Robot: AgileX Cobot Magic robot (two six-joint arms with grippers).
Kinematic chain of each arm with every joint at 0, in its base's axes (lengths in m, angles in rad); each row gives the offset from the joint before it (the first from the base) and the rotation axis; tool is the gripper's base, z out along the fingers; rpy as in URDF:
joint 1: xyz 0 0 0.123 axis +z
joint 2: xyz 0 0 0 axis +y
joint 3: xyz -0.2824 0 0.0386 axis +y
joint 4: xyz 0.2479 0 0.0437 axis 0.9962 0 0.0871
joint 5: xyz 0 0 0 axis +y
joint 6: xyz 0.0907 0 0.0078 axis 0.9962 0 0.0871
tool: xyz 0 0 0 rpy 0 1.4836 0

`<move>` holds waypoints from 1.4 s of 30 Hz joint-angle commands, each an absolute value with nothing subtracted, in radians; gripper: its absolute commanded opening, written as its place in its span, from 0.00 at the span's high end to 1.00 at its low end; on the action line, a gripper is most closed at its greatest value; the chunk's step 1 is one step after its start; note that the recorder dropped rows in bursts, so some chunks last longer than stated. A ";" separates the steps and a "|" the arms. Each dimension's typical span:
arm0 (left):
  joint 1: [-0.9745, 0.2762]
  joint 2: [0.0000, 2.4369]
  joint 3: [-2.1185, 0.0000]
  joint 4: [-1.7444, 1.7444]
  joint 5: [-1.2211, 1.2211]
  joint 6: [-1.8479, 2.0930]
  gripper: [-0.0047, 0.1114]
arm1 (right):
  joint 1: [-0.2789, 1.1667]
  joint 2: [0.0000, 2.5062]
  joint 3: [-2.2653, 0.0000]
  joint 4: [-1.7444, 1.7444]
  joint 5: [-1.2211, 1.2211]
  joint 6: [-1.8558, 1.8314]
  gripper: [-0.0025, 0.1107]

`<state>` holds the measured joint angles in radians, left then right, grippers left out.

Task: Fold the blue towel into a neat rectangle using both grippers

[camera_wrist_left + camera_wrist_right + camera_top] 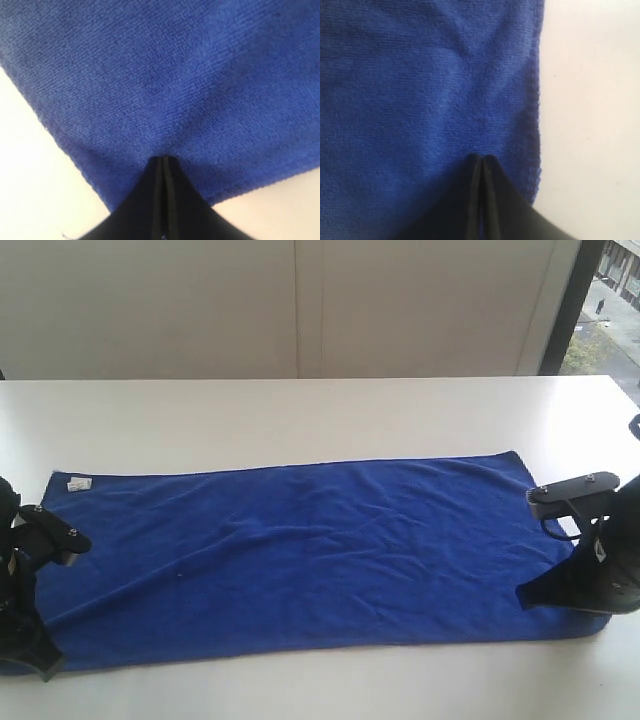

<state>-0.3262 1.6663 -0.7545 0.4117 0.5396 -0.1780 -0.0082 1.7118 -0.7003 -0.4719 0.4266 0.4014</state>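
We see the blue towel point(300, 550) spread out in a single layer on the white tabletop point(300, 415), its long side running from 9 o'clock to 3 o'clock in the exterior view. Shallow wrinkles cross its middle, and a small white tag point(77, 482) lies at the corner toward 10 o'clock. The left gripper point(47, 668) sits at the towel's corner toward 8 o'clock, and the right gripper point(523, 596) is on the cloth near the 4 o'clock corner, close to the short edge at 3 o'clock. In the left wrist view the two black fingers point(152, 192) are close together with a thin dark seam showing between them, and their tips meet the blue pile just inside the hemmed corner. The right wrist view shows the same: the fingers point(495, 202) are close together, tips on the cloth beside its hem, with bare tabletop beyond the edge. Both pairs touch the towel, but whether any cloth is caught between them we cannot tell. A pale wall stands behind the tabletop at 12 o'clock.
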 commanded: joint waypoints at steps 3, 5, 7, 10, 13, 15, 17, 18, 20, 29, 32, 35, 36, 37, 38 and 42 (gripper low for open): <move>-0.332 1.675 -0.744 0.395 0.466 -0.176 0.96 | -0.010 1.689 -0.637 -0.442 0.542 0.441 0.98; -0.332 1.675 -0.744 0.393 0.464 -0.176 0.96 | -0.008 1.671 -0.637 -0.442 0.568 0.450 0.98; -0.332 1.675 -0.744 0.389 0.464 -0.176 0.96 | -0.008 1.650 -0.637 -0.442 0.585 0.450 0.98; -0.334 1.675 -0.744 0.357 0.466 -0.141 0.96 | -0.008 1.632 -0.637 -0.442 0.605 0.450 0.98; -0.334 1.675 -0.746 0.265 0.481 -0.015 0.96 | -0.008 1.628 -0.633 -0.442 0.628 0.450 0.98; -0.334 1.675 -0.746 0.207 0.485 0.050 0.96 | -0.008 1.628 -0.617 -0.439 0.626 0.450 0.98; -0.334 1.675 -0.746 0.190 0.485 0.073 0.96 | -0.008 1.626 -0.600 -0.435 0.606 0.456 0.98; -0.334 1.675 -0.746 0.190 0.488 0.072 0.96 | -0.008 1.624 -0.595 -0.435 0.599 0.458 0.98; -0.334 1.675 -0.746 0.190 0.491 0.072 0.96 | -0.008 1.613 -0.595 -0.435 0.592 0.458 0.98; -0.332 1.675 -0.781 0.267 0.552 0.018 0.96 | -0.008 1.430 -0.626 -0.471 0.575 0.475 0.98; -0.332 1.675 -0.781 0.271 0.574 0.016 0.96 | -0.008 1.405 -0.640 -0.471 0.575 0.475 0.98; -0.332 1.675 -0.781 0.285 0.605 0.016 0.96 | -0.008 1.404 -0.650 -0.471 0.575 0.475 0.98; -0.332 1.675 -0.781 0.285 0.607 0.014 0.96 | -0.008 1.404 -0.650 -0.471 0.568 0.475 0.98; -0.332 1.675 -0.781 0.285 0.610 0.014 0.96 | -0.008 1.404 -0.650 -0.471 0.561 0.475 0.98; -0.332 1.675 -0.781 0.290 0.617 0.014 0.96 | -0.008 1.404 -0.650 -0.467 0.555 0.475 0.98; -0.332 1.675 -0.781 0.318 0.635 0.000 0.96 | -0.008 1.404 -0.650 -0.465 0.537 0.475 0.98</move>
